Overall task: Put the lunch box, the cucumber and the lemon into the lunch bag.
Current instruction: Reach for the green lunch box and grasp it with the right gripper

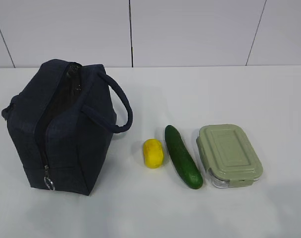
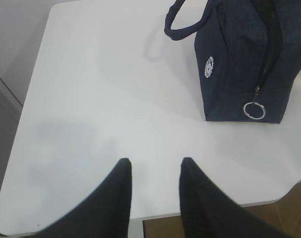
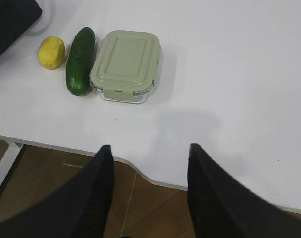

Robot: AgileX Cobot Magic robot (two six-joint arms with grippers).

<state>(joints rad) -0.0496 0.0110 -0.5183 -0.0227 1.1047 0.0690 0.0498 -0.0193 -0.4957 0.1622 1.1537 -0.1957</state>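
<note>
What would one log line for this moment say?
bag: unzipped, upright | lemon, cucumber, box: on table, unpacked | left gripper: open, empty | right gripper: open, empty

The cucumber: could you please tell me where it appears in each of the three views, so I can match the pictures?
Exterior view: the cucumber lies right of centre, between the lemon and the lunch box.
Left wrist view: not in it.
Right wrist view: the cucumber is at upper left, again between the lemon and the lunch box.
Shared landmark: the lunch box's green lid.
</note>
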